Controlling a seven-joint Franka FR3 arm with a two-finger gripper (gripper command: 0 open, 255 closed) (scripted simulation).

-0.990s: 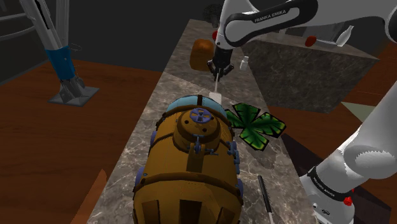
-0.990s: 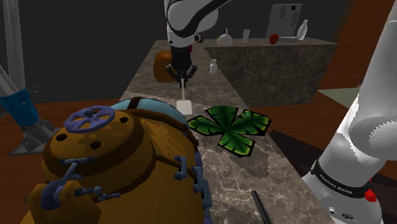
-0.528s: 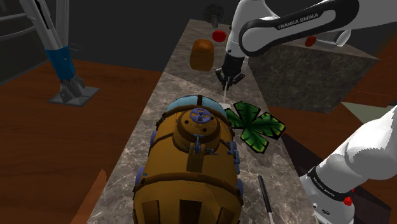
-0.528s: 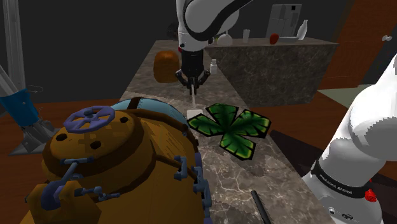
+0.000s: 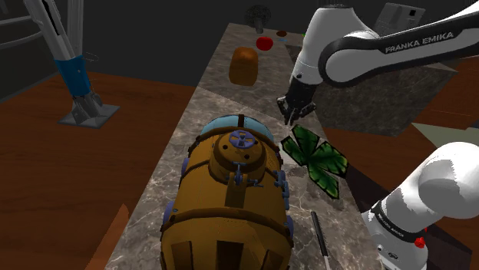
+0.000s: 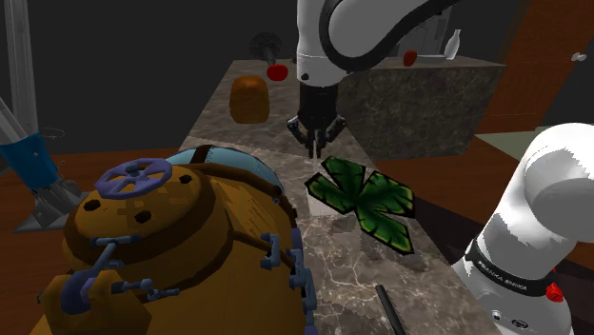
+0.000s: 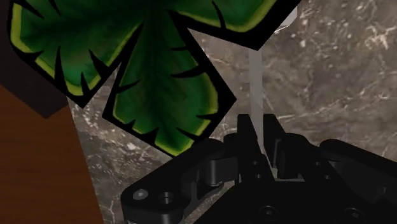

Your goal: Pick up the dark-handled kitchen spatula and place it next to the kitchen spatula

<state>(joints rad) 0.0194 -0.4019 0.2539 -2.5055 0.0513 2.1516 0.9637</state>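
Wrist view first. Black pincer (image 7: 259, 124) clamped on the thin pale shaft of a whitish spatula (image 7: 257, 76) — fingers (image 7: 245, 133) pressed to it from both sides, blade end off toward the frame's upper right, above the brown-grey marbled desk (image 7: 337, 83). Just beside the shaft, a green leaf-shaped mat (image 7: 149, 57) with black edging, spread over the upper left and reaching the desk's edge; reddish-brown floor (image 7: 38, 165) at lower left.

Shoulder view next. Pincer (image 5: 295, 115) right of centre in the upper half, pointing down, just above the mat (image 5: 315, 153). In the lower middle, a big brown barrel-like vessel (image 5: 229, 199) with blue valve wheels. At the bottom, right of the vessel, a slim black spatula (image 5: 319, 238) flat on the desk, well apart from the held one. Farther up, a brown loaf-shaped lump (image 5: 244, 66) and a small red thing (image 5: 264, 43).

Second exterior view last. Pincer (image 6: 316, 143) at upper centre, pale shaft hanging straight down — blade at the mat's left edge, contact impossible to tell. Vessel at lower left.
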